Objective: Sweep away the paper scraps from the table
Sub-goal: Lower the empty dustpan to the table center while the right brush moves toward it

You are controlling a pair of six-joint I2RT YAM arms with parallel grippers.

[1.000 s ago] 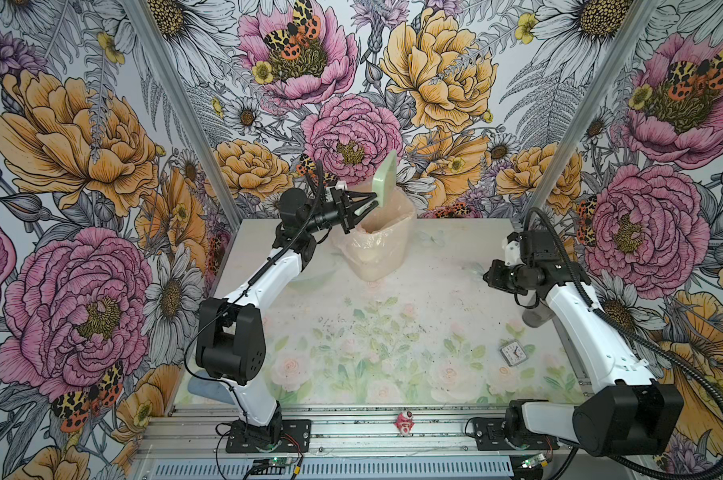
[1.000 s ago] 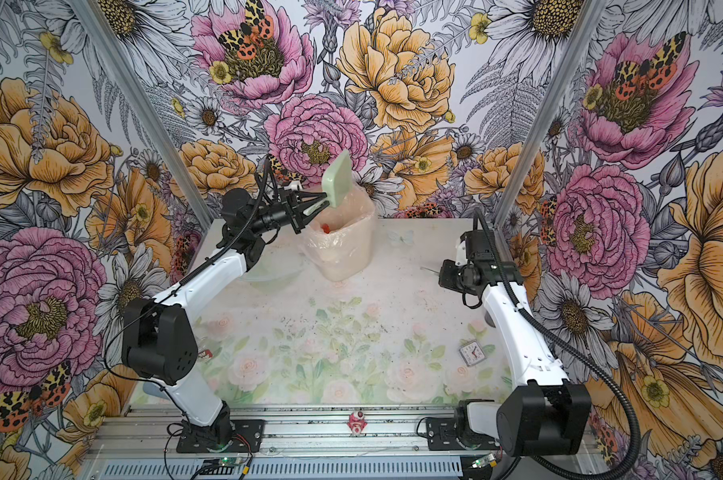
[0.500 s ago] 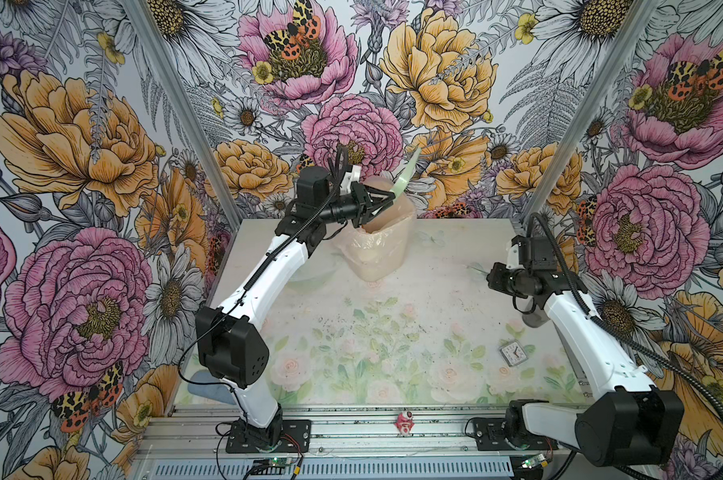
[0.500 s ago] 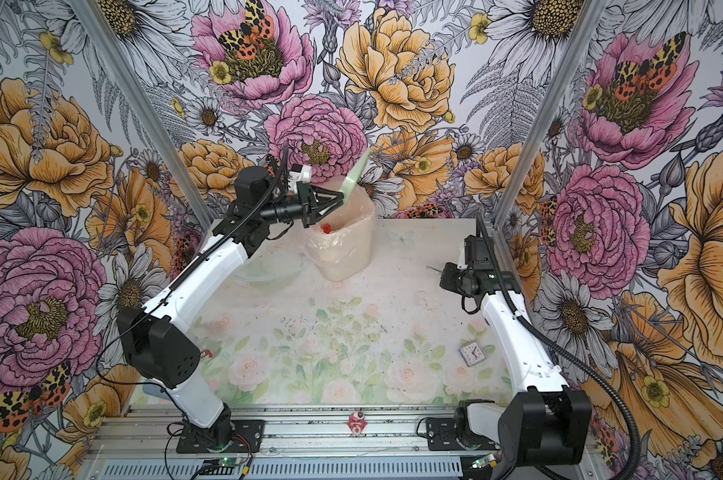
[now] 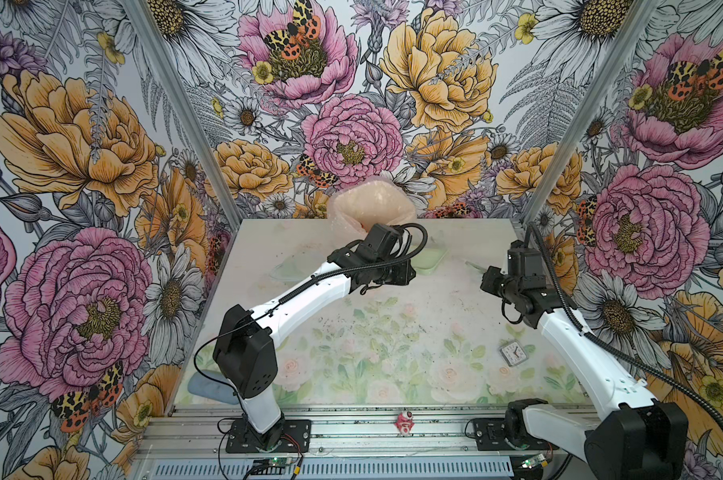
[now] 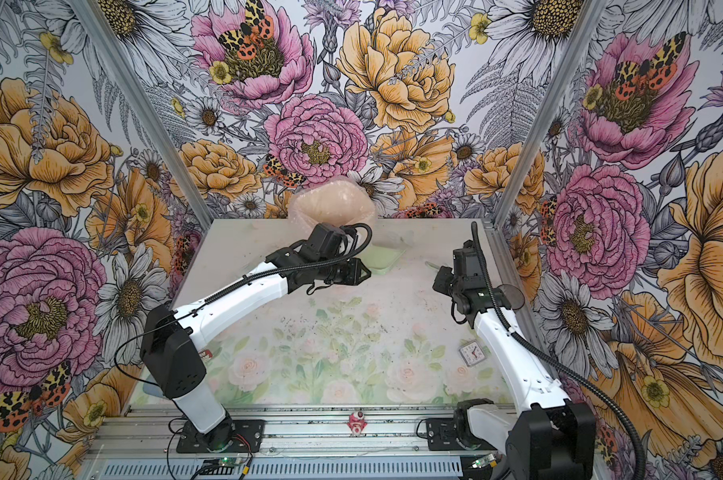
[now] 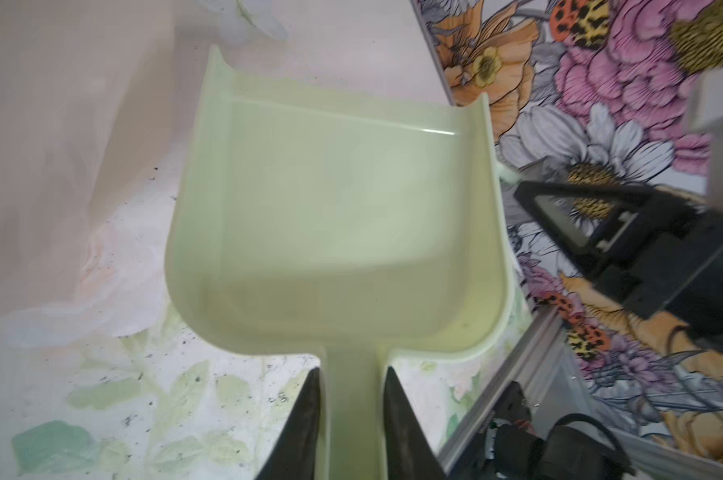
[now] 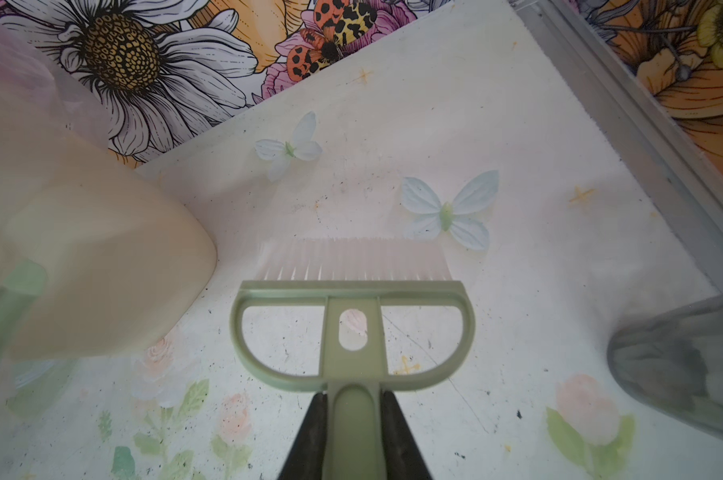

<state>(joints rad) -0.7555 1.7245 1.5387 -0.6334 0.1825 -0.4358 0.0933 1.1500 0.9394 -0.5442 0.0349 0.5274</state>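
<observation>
Paper scraps: we see none on desk (image 5: 393, 332), sweeping seems done. Left pincer (image 7: 351, 376) grips empty dustpan (image 7: 334, 208), right pincer (image 8: 353, 401) brush (image 8: 353, 291); next, lay both down.

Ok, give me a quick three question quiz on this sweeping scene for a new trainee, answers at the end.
1. True or false: the dustpan is full.
2. What does the right gripper grip? A) a brush B) a sponge C) nothing
3. The small clock lies on the table nearer which arm's base?

Key: 1 false, it is empty. 2 A. 3 the right arm.
</observation>
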